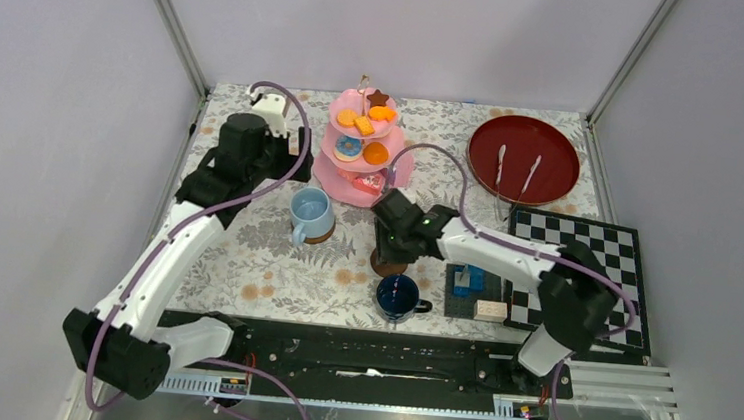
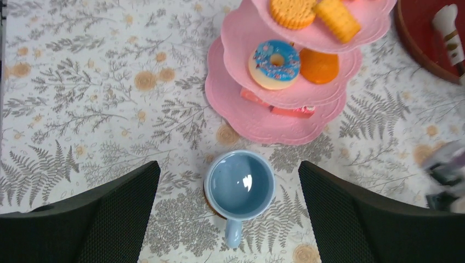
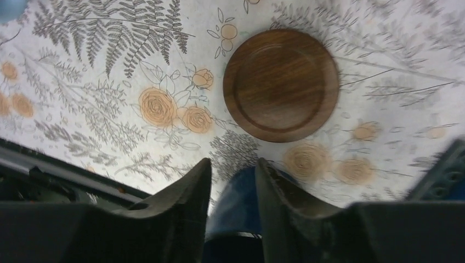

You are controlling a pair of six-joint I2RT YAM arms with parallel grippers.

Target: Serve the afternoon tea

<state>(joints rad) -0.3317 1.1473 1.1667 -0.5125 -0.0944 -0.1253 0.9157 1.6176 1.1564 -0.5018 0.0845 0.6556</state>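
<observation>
The pink three-tier stand (image 1: 397,167) (image 2: 249,118) carries toy pastries, among them a blue-iced doughnut (image 2: 274,64). In front of it a light-blue mug (image 1: 310,211) (image 2: 239,183) stands on a brown saucer, of which only a sliver shows. My left gripper (image 1: 287,153) (image 2: 228,167) hovers above that mug, open wide and empty. A second brown saucer (image 1: 384,266) (image 3: 281,85) lies bare. Just near of it stands the dark-blue mug (image 1: 398,297) (image 3: 241,203). My right gripper (image 1: 395,254) (image 3: 233,164) hovers above the bare saucer, partly open and empty.
A red round tray (image 1: 522,160) with two white utensils sits at the back right. A chequered board (image 1: 584,267) lies on the right, with a blue block stack (image 1: 468,278) and a beige block (image 1: 491,310) beside it. A black rail (image 1: 357,354) runs along the near edge.
</observation>
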